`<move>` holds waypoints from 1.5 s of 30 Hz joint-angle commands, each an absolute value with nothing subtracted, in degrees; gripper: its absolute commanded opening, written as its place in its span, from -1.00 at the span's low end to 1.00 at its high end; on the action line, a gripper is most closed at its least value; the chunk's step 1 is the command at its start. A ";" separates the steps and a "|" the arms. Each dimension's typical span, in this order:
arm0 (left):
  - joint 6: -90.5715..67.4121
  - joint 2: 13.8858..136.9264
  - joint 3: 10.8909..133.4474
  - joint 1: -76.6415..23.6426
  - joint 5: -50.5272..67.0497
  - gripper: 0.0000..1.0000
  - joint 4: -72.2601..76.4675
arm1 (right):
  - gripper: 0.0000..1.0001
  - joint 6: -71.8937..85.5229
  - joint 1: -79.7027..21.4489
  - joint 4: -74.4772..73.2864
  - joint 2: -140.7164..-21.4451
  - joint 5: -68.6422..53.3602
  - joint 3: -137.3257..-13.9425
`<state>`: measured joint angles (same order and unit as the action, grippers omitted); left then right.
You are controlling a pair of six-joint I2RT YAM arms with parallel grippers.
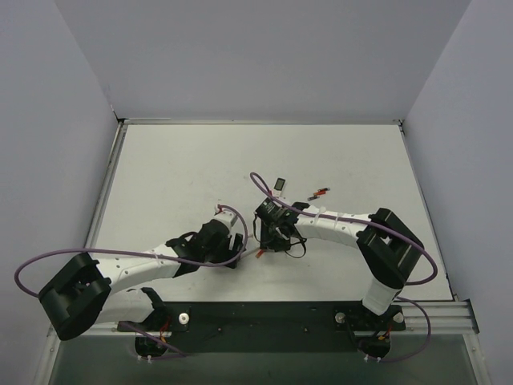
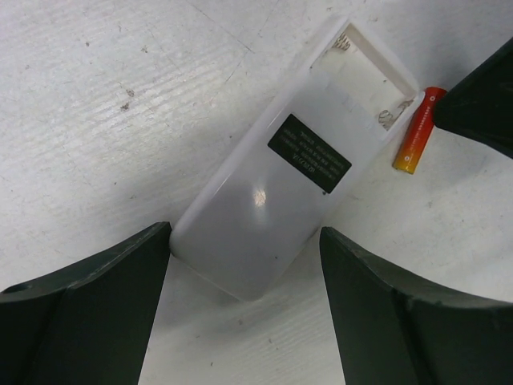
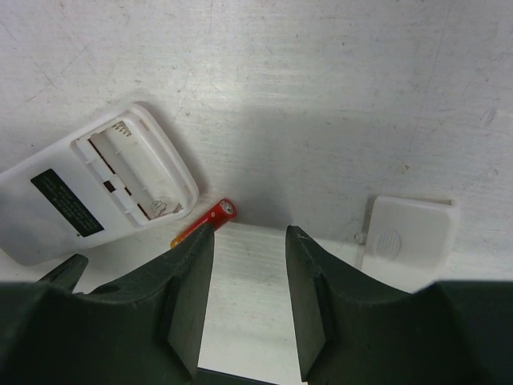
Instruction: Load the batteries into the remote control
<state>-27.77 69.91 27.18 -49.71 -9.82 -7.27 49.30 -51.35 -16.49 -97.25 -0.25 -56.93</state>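
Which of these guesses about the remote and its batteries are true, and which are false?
1. The remote control has its battery compartment uncovered. True.
2. A battery already sits in the compartment. False: it is empty, and a red battery lies on the table beside it.
3. The right gripper is clamped on the battery. False: its jaws are apart, with the battery outside them by one fingertip.
4. The left gripper straddles the remote's closed end, jaws apart. True.
5. The white cover lies on the table, apart from the remote. True.
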 commanded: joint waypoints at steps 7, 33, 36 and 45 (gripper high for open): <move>-30.49 68.73 29.36 -52.47 -8.70 0.50 -7.56 | -0.28 50.89 -50.71 -14.51 -98.52 -2.11 -58.10; -40.34 65.75 28.21 -53.26 -15.38 0.14 -11.78 | -0.24 51.24 -52.38 -17.92 -102.65 2.90 -61.34; -40.78 63.90 27.25 -53.17 -15.73 0.20 -10.99 | -0.31 50.10 -53.26 -21.17 -103.44 4.48 -62.84; -41.04 63.72 26.19 -52.82 -15.65 0.48 -9.58 | -0.46 47.90 -54.75 -26.89 -105.55 5.36 -66.35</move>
<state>-40.34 63.81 26.28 -53.15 -14.85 -11.33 49.23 -54.11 -21.02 -103.88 3.25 -63.96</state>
